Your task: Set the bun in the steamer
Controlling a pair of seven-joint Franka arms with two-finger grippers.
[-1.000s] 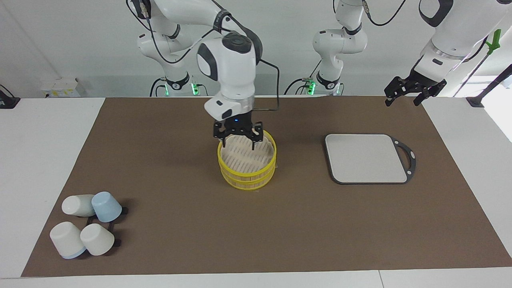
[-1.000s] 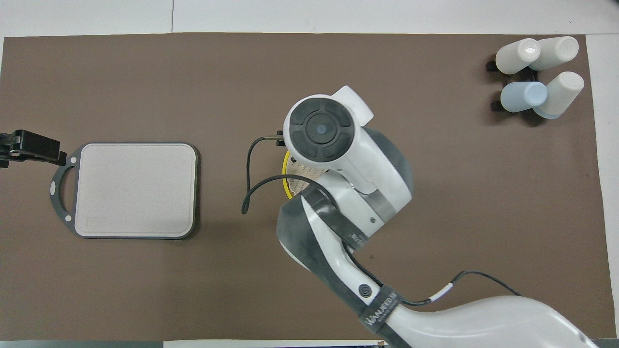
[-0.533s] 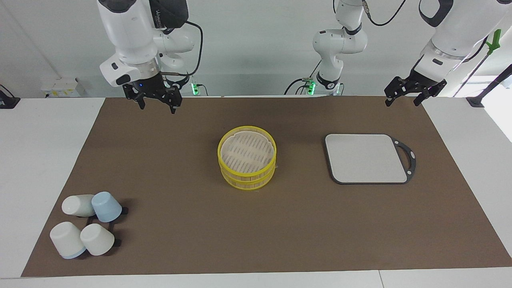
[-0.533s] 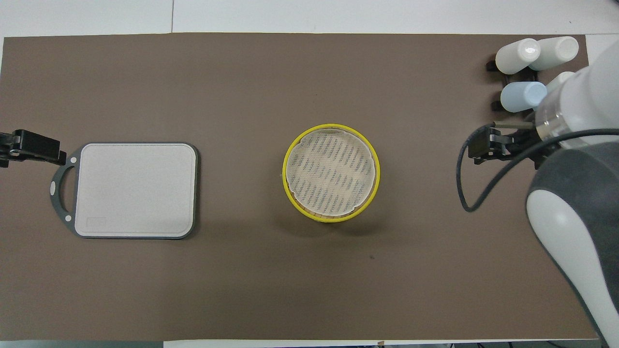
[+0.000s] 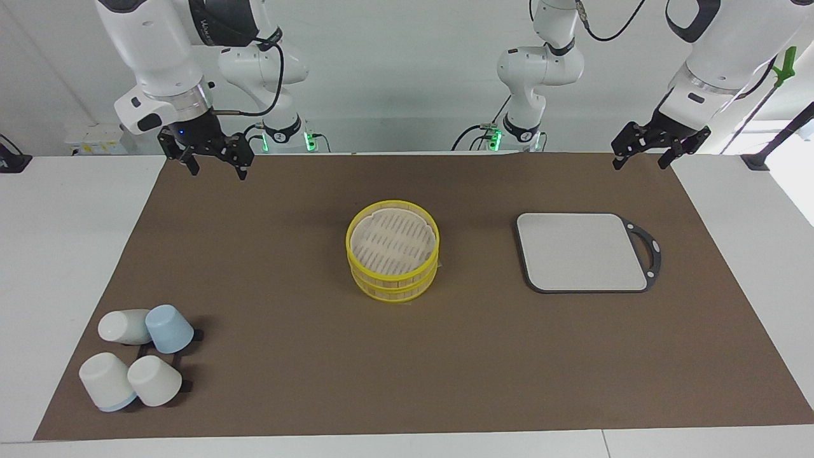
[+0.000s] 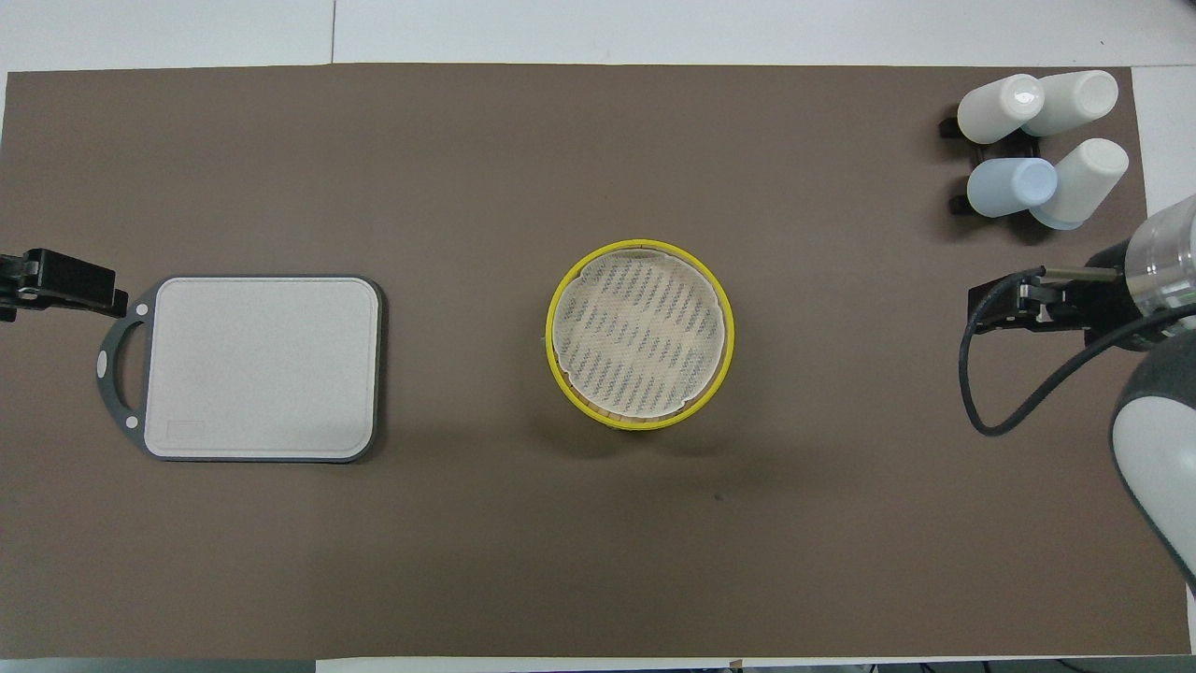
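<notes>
Robotics lab, a staged test bench rather than a real kitchen. Two white robot arms (image 5: 159, 51) are mounted at the edge of a white table (image 5: 70, 254) with cables and green status lights at their bases. A plain brown mat (image 5: 445, 356) covers the work surface as a marked workspace. Bare pale wall, no cupboards or appliances. Kitchen props are laid out sparsely: a yellow steamer (image 5: 392, 259) mid-mat, a grey cutting board (image 5: 582, 251), and a cluster of cups (image 5: 137, 356) on a small black rack.
</notes>
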